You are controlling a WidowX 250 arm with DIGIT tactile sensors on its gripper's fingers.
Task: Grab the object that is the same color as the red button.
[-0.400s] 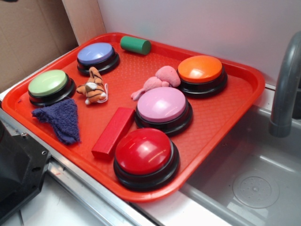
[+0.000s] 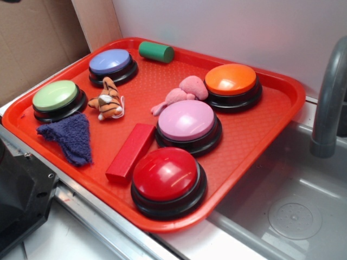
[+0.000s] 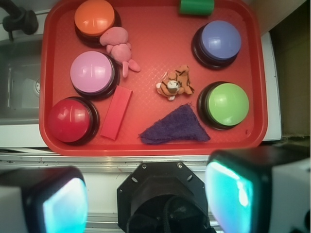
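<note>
The end effector [image 3: 146, 204] is spread wide and holds nothing, poised high above the tray's [image 3: 155, 145] near edge, well apart from the red block [image 3: 116, 112] beside the red button [image 3: 70, 120]

My red tray [image 2: 271, 132] holds five buttons; the red block [image 2: 130, 151] lies flat just beside the red button [image 2: 165, 174].

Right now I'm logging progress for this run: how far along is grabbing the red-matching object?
Nothing looks done yet. The red block lies flat on the red tray, between the red button and the purple cloth, untouched. The gripper hangs open, high above the tray's near edge, holding nothing. Left: move over the block, descend, close, lift.
</note>
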